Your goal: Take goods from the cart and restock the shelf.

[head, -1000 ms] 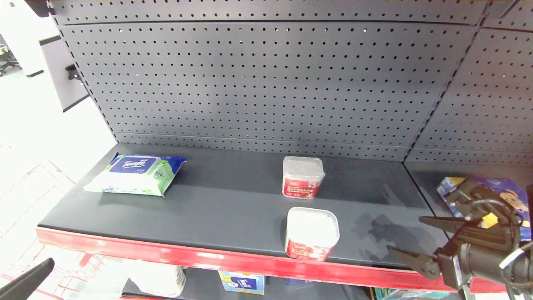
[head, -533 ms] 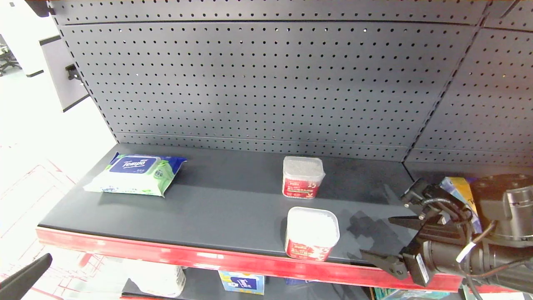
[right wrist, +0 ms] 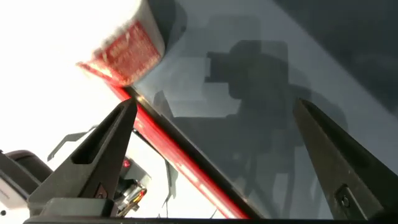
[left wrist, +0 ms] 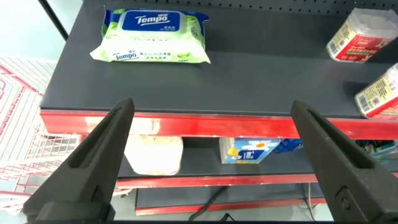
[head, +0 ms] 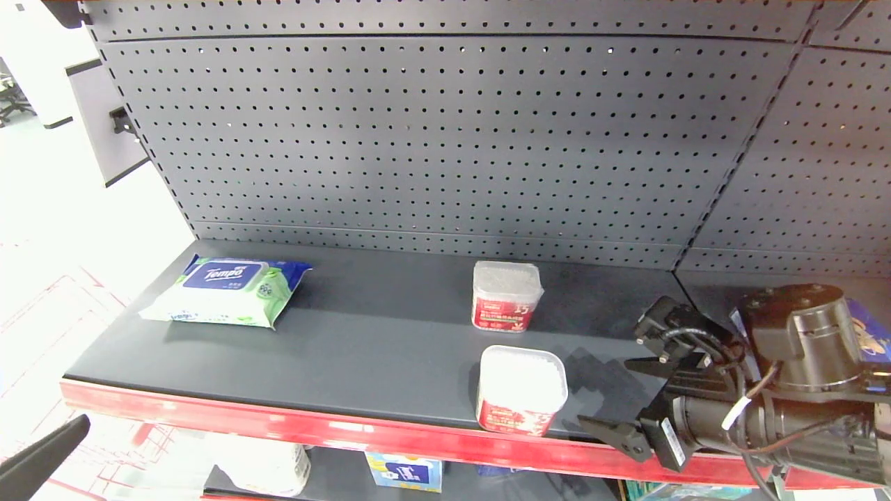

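Our right hand [head: 604, 393] hangs released and empty just beside the front tub [head: 521, 390]. The tub stands upright at the red front edge of the shelf [head: 390, 348], in front of the rear tub [head: 506, 296]. We judge it wants squaring up, so we should come in level, bracket it, and ease it back without tipping it. Our left hand [left wrist: 211, 109] is released too, low before the shelf.

Blue packet [head: 870, 337] mostly hidden behind right arm [head: 800, 417], lower box [head: 404, 474] cropped
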Robot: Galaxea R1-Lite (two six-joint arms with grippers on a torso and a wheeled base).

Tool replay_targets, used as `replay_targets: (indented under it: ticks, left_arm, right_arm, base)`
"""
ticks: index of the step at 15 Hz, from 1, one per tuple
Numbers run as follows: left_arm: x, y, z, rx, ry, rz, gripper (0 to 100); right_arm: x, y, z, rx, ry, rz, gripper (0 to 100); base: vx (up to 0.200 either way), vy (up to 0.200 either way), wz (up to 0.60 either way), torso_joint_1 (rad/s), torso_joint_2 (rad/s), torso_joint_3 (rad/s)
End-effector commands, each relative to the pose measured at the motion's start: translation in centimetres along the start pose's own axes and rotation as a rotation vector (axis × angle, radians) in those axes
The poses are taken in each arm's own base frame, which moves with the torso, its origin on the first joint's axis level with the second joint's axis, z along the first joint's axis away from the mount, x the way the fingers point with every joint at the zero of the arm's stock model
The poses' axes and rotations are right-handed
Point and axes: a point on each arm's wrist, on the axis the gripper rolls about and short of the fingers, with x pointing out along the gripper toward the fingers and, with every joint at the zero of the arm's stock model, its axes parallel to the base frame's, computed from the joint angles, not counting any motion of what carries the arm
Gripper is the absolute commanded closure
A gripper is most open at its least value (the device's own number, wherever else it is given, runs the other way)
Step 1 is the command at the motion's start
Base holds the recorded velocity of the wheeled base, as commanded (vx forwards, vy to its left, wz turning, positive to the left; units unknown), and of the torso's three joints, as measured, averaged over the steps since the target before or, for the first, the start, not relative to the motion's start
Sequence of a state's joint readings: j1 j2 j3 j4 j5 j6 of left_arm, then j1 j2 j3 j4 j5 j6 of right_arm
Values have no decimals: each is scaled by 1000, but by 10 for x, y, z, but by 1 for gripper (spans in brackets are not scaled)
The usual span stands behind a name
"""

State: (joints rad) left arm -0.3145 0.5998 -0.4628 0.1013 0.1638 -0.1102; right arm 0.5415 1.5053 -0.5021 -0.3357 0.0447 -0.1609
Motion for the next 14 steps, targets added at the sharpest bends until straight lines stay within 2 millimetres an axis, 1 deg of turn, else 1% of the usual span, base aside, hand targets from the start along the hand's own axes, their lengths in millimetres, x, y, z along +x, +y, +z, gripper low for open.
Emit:
replay_targets:
  ticks: [1,5,8,14]
  left_arm:
    - [2,0,0,1,8,3,0]
    - [1,0,-1,0,8,3,0]
    - [1,0,-1,-1,7,3,0]
    - [0,0,-1,-3,2,4,0]
  right_arm:
    - [6,1,1,-3,13,4,0]
    - [13,0,4,-2,24,-4,0]
    - [21,-2,14,-4,16,-24,0]
    - [26,1,18,-13,13,-14,0]
  base:
    - [0,0,0,0,0,0]
    - [0,0,0,0,0,0]
    - [0,0,0,0,0,0]
    - [0,0,0,0,0,0]
